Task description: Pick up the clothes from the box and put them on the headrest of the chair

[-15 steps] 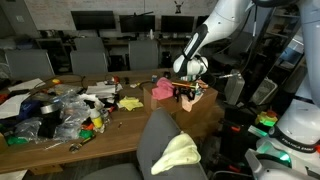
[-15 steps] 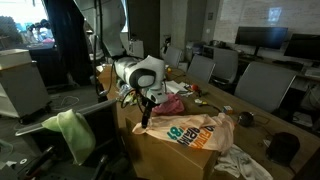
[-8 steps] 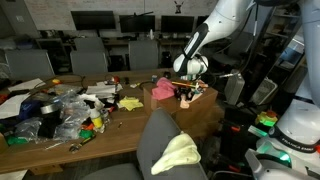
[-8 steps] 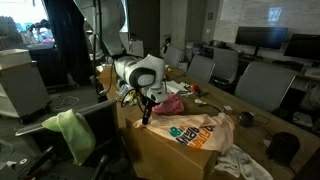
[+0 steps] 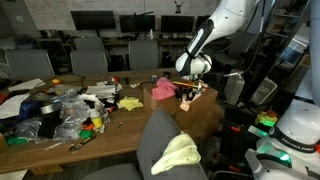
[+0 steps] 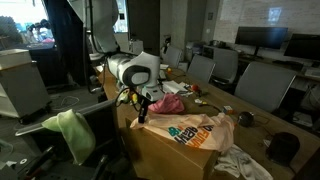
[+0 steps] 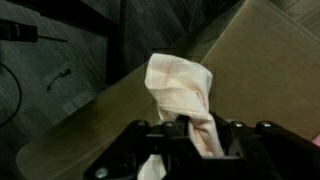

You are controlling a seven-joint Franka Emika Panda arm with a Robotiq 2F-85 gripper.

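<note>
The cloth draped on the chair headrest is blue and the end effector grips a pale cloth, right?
No: the draped cloth on the chair headrest is yellow-green, not blue, as both exterior views show. The end effector does grip a pale cloth, per the wrist view.

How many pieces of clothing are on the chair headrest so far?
1: a yellow-green cloth draped over the chair headrest, seen in both exterior views. The gripper holds a pale cloth, not yet there.

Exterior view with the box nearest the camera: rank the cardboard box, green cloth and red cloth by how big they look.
Largest: cardboard box
Middle: green cloth, though being nearer the camera may enlarge it
Smallest: red cloth
</note>
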